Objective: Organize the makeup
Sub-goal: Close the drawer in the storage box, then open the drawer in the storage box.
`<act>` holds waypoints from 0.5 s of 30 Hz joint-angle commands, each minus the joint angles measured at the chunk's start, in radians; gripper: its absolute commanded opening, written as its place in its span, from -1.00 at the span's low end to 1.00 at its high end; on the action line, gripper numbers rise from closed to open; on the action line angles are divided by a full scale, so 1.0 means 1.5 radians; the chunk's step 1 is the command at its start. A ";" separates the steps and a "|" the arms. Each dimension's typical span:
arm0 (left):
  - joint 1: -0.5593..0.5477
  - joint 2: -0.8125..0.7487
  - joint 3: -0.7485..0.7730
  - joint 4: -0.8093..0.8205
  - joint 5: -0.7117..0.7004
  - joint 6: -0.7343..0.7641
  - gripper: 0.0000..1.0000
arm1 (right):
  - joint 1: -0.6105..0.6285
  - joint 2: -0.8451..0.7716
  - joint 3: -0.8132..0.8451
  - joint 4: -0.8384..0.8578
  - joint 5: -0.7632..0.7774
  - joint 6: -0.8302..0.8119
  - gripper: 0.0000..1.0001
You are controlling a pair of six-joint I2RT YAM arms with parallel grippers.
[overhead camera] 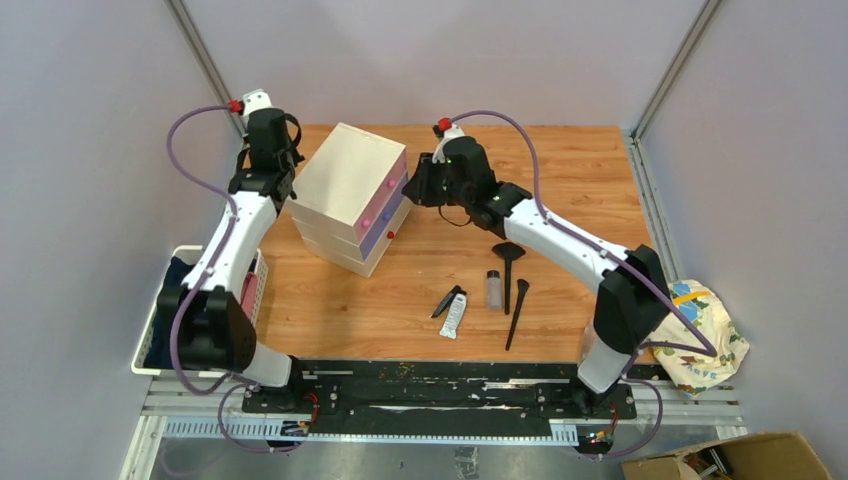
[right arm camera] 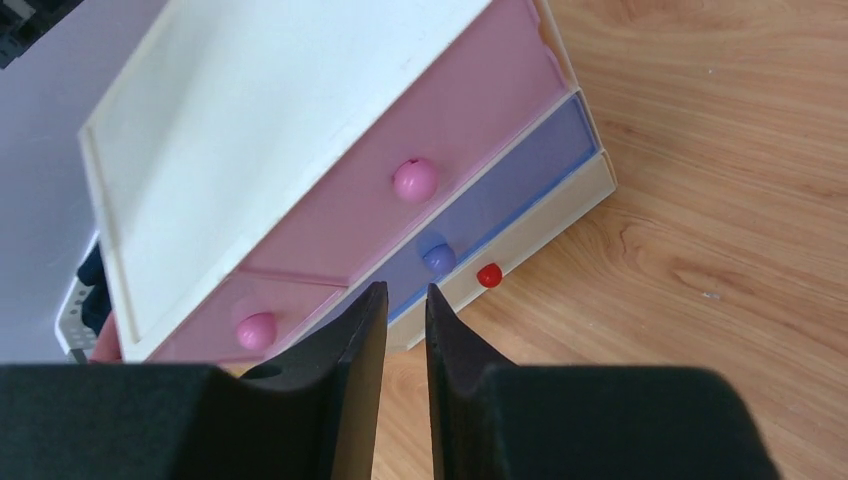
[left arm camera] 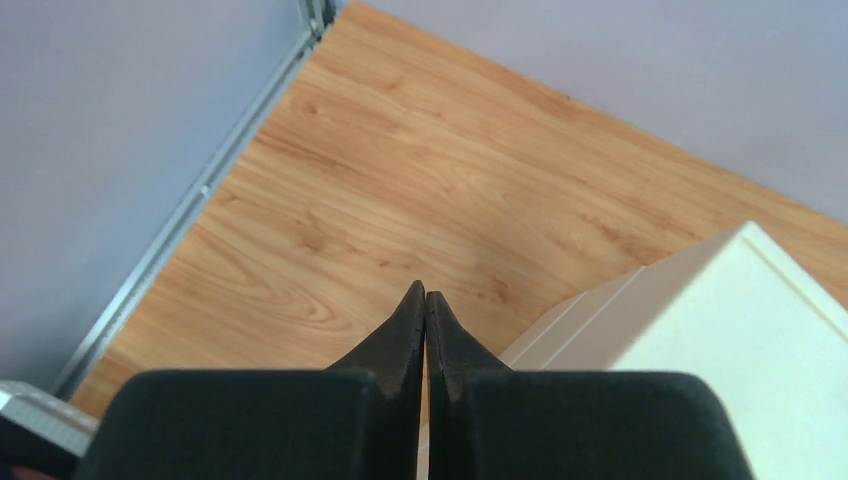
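The makeup lies on the wooden table in front of my right arm: a white squeeze tube (overhead camera: 455,316), a small black piece (overhead camera: 447,300), a clear bottle (overhead camera: 493,289), a wide-headed black brush (overhead camera: 508,262) and a slim black brush (overhead camera: 516,313). My right gripper (overhead camera: 410,186) hovers just in front of the drawer box (overhead camera: 345,190). In the right wrist view the right gripper (right arm camera: 400,290) is empty, its jaws a narrow gap apart, just short of the purple knob (right arm camera: 438,258). My left gripper (left arm camera: 425,292) is shut and empty behind the box's back left side (left arm camera: 720,340).
The box has pink drawers (right arm camera: 440,150), a purple drawer (right arm camera: 520,170) and a cream bottom drawer with a red knob (right arm camera: 489,275), all closed. A white basket (overhead camera: 158,310) sits at the left edge. A patterned cloth (overhead camera: 705,330) lies right of the table.
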 commanded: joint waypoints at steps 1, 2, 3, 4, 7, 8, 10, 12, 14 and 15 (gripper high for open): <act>-0.009 -0.094 -0.049 0.023 -0.039 -0.007 -1.00 | 0.007 -0.049 -0.064 0.044 -0.039 0.013 -0.51; -0.011 -0.107 -0.061 0.031 -0.019 -0.006 -1.00 | 0.008 -0.061 -0.079 0.055 -0.054 0.019 -0.51; -0.012 -0.119 -0.073 0.039 0.012 -0.006 -1.00 | 0.007 -0.068 -0.094 0.069 -0.068 0.026 -0.50; -0.013 -0.128 -0.085 0.050 0.045 -0.009 -1.00 | 0.008 -0.075 -0.110 0.084 -0.086 0.034 -0.50; -0.018 -0.139 -0.123 0.087 0.148 -0.018 -1.00 | 0.008 -0.080 -0.156 0.135 -0.146 0.062 -0.49; -0.022 -0.136 -0.129 0.095 0.166 -0.017 -1.00 | 0.008 -0.078 -0.169 0.160 -0.168 0.074 -0.48; -0.029 -0.124 -0.132 0.099 0.182 -0.012 -1.00 | 0.008 -0.070 -0.195 0.223 -0.223 0.104 -0.47; -0.033 -0.111 -0.137 0.107 0.194 -0.010 -1.00 | 0.008 -0.058 -0.214 0.286 -0.266 0.136 -0.46; -0.035 -0.104 -0.149 0.122 0.206 -0.012 -1.00 | 0.008 -0.044 -0.224 0.338 -0.298 0.161 -0.45; -0.035 -0.104 -0.154 0.128 0.208 -0.013 -1.00 | 0.008 -0.036 -0.227 0.358 -0.313 0.177 -0.45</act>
